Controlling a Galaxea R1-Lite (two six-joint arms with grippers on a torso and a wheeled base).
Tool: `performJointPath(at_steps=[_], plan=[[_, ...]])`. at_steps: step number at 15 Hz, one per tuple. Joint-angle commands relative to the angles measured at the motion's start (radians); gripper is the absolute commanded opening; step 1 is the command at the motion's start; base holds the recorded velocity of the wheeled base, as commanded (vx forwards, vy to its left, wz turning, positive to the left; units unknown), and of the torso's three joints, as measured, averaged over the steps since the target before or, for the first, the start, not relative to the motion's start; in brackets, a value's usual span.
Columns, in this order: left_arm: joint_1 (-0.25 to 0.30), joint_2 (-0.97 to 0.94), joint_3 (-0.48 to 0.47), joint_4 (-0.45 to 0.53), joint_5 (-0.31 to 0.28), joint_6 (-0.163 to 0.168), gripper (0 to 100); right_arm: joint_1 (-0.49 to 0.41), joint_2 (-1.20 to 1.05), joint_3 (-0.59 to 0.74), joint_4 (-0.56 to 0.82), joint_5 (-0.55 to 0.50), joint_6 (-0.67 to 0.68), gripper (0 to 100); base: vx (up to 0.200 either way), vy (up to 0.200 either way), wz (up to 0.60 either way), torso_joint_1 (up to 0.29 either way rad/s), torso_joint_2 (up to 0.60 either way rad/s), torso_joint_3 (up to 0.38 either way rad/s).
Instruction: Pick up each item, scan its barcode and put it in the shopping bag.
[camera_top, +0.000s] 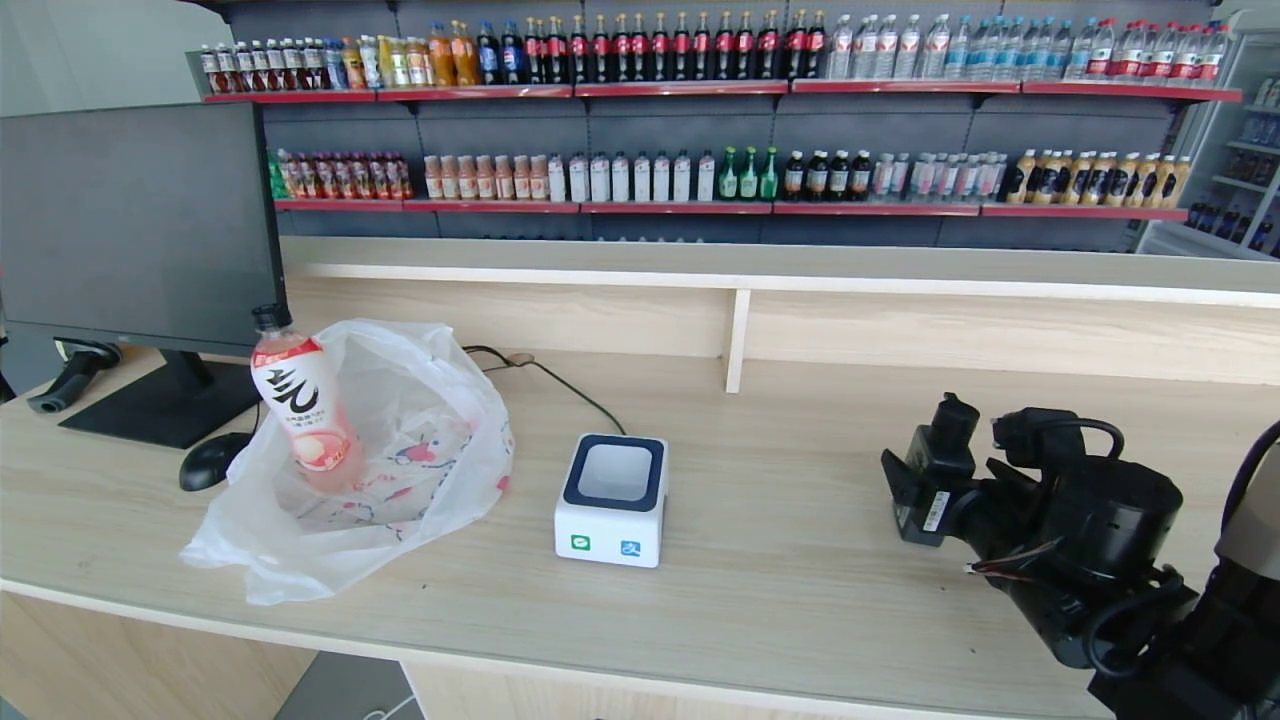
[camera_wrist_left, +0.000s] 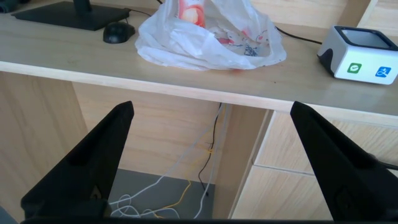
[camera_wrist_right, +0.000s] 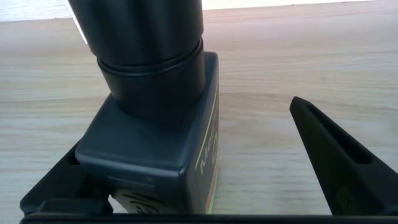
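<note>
Bag (camera_top: 450, 400) sits on the counter (camera_top: 800, 580) at 9 o'clock from the scanner (camera_top: 610, 500), counting 12 o'clock as toward the drink shelves. It is thin, see-through and floppy. I think its mouth could fold shut when something is dropped in. One pink bottle (camera_top: 300, 400) is in it, leaning, with its cap poking out of the top. I see nothing else in there. A mouse (camera_top: 210, 460) lies just beside the bag, at its 9 o'clock.

The left gripper (camera_wrist_left: 209, 107) hangs low in front of the counter, at about 7 o'clock from the scanner. Its fingers are wide apart and hold nothing.

The scanner is a small white box with a dark-framed grey window facing up. It is near the bag but not touching it.

At 3 o'clock from the scanner, well apart from it, is the right gripper (camera_wrist_right: 205, 106), with the black bottle (camera_wrist_right: 155, 149) between its fingers (camera_wrist_right: 336, 155). The bottle has a square body and a fat round top. It looks hard and smooth, so it should not squash, but it might slip. I cannot tell how heavy it is. The flat sides of the square body look like the best place to squeeze, not the round top.

One finger stands off from the bottle, with bare counter showing between them, and the other is hidden behind it. So the gripper is spread wide, not squeezing. I cannot tell if the bottle rests on the counter, and I see no barcode.
</note>
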Motion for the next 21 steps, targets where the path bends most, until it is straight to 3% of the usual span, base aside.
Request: performJointPath(at_steps=[1, 8, 9, 21], plan=[[0.0, 0.0, 0.0, 0.0, 0.0, 0.0, 100, 0.0, 0.011, -0.001, -0.001, 0.0, 0.001, 100, 0.0, 0.0, 0.0, 0.0, 0.0, 0.0], [0.0, 0.0, 0.0, 0.0, 0.0, 0.0, 100, 0.003, 0.023, -0.019, -0.001, 0.0, 0.001, 100, 0.0, 0.0, 0.0, 0.0, 0.0, 0.0], [0.0, 0.0, 0.0, 0.0, 0.0, 0.0, 100, 0.002, 0.023, -0.022, -0.001, 0.0, 0.001, 0, 0.0, 0.0, 0.0, 0.0, 0.0, 0.0], [0.0, 0.0, 0.0, 0.0, 0.0, -0.002, 100, 0.003, 0.006, -0.034, -0.001, 0.0, 0.003, 0, 0.0, 0.0, 0.0, 0.0, 0.0, 0.0]])
